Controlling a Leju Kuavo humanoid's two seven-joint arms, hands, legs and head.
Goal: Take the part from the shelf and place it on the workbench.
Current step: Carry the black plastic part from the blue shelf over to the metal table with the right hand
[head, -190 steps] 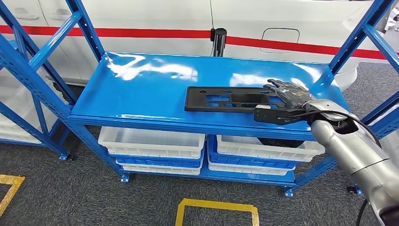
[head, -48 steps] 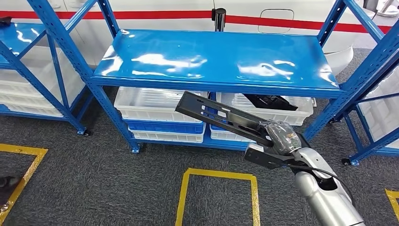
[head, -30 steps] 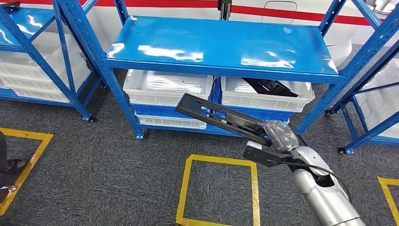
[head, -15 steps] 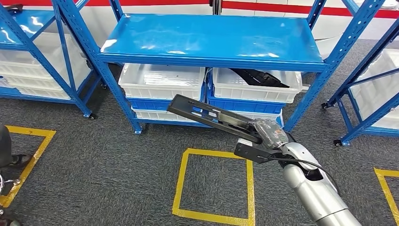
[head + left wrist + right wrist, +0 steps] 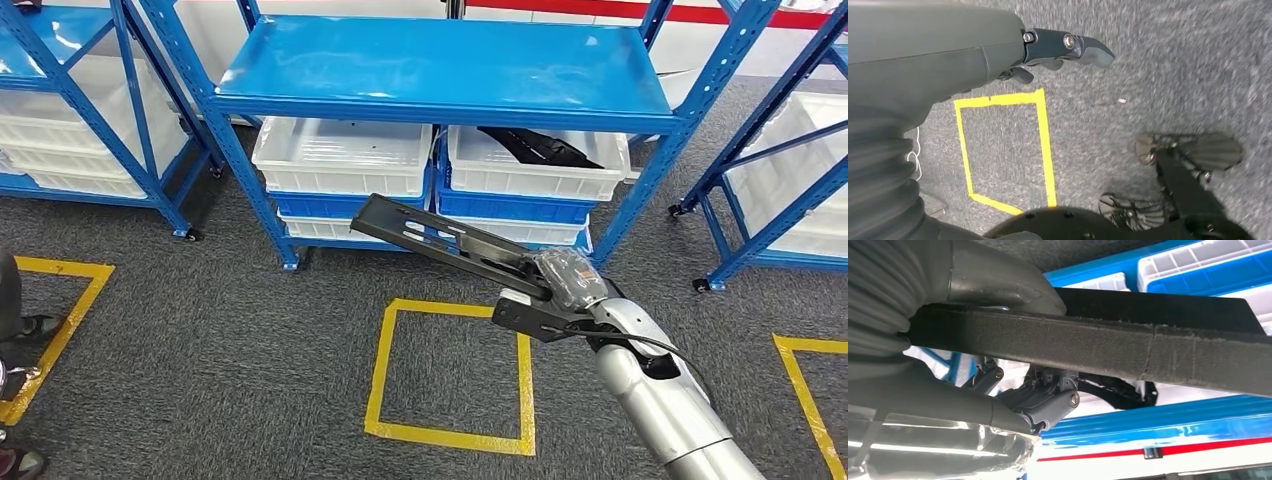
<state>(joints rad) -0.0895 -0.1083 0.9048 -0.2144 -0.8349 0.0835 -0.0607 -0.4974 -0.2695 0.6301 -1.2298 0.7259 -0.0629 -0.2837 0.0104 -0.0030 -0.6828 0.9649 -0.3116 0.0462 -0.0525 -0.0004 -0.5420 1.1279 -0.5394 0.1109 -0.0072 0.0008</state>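
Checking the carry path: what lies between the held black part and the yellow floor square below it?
Bare grey carpet in the head view; the right hand holds the black part over the yellow square.

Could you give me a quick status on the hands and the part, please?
Right hand grips flat black slotted plastic part, clear of blue metal shelf. Left hand holds nothing. Workbench unseen.

1. Right hand (image 5: pixel 570 277) covers the near end of the part (image 5: pixel 440 240); its fingers under the part are hidden.
2. Black piece in the right white bin (image 5: pixel 535 170) is partly hidden by the shelf (image 5: pixel 440 70).
3. Left hand (image 5: pixel 1058 47): fingers mostly hidden behind the thumb.
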